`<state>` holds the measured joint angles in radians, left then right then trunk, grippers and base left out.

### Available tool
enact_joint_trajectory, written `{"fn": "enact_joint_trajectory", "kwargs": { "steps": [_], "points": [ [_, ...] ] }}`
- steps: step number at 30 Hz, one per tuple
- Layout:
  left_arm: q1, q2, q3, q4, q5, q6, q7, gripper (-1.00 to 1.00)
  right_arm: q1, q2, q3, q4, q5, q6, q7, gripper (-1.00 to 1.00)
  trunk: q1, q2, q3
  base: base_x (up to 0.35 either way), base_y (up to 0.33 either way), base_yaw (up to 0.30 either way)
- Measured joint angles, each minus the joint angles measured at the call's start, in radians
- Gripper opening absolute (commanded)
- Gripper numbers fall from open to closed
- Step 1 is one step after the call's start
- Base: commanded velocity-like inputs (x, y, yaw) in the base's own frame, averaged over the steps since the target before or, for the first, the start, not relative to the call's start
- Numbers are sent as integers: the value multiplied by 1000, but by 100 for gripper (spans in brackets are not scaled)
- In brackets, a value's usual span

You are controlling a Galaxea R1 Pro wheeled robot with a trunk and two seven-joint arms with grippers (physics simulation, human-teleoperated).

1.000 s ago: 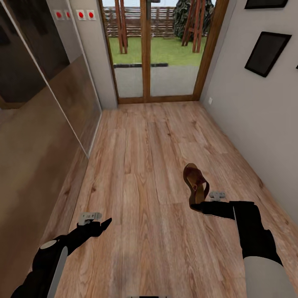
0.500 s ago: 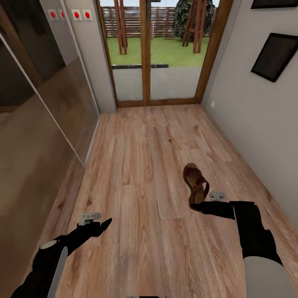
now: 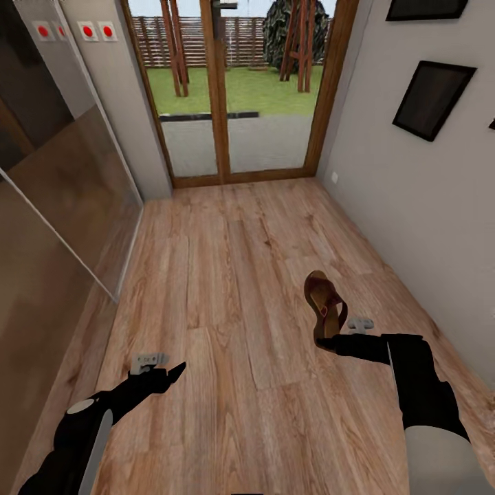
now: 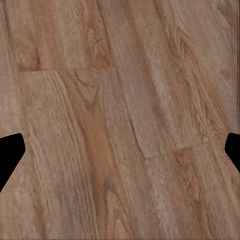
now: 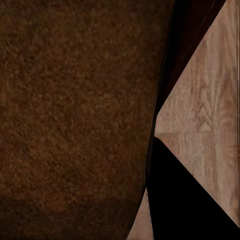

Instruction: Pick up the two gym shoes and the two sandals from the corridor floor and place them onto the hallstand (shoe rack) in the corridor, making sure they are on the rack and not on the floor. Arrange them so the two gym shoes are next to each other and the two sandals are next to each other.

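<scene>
the left gripper (image 3: 172, 375) hovers over the wood floor (image 3: 227, 275), fingers spread and empty; the right gripper (image 3: 328, 342) clamps the heel of a brown sandal (image 3: 325, 302) held above the floor, glass doors (image 3: 227, 103) beyond

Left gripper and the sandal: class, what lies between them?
In the head view, only bare corridor floor lies between the left gripper and the sandal.

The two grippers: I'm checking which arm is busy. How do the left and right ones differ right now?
The right gripper is shut on a brown sandal held above the floor; the left gripper is empty, its fingers spread wide over bare planks. Both are black and reach forward.
</scene>
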<state>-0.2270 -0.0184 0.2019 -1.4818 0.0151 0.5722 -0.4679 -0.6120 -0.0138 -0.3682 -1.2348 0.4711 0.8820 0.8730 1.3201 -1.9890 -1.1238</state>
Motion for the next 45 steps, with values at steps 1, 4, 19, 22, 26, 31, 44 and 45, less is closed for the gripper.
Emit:
{"fn": "enact_joint_trajectory", "kwargs": {
  "steps": [1,4,19,22,26,31,44,45],
  "points": [
    [0,0,0,0,0,0,0,100,0,0,0,0,0,0,0,-100,0,0,1,73,0,-207],
    [0,0,0,0,0,0,0,100,0,0,0,0,-2,0,0,-100,0,0,4,36,0,-207],
    [0,0,-1,0,2,0,-2,100,0,0,0,1,-2,0,0,-100,0,0,21,3,0,-207],
    [0,0,-1,0,2,0,-2,100,0,0,0,1,-2,0,0,-100,0,0,24,0,0,-207],
    [0,0,-1,0,2,0,-2,100,0,0,0,1,-2,0,0,-100,0,0,28,0,0,-207],
    [0,0,-1,0,2,0,-2,100,0,0,0,1,-2,0,-1,-100,0,0,34,0,0,-207],
    [0,0,-1,0,2,0,-1,100,0,0,0,1,-2,1,0,-100,0,0,48,160,150,-207],
    [0,0,-1,0,2,0,-1,100,0,0,0,1,-2,1,0,-100,0,0,49,190,145,-207]
  ]
}}
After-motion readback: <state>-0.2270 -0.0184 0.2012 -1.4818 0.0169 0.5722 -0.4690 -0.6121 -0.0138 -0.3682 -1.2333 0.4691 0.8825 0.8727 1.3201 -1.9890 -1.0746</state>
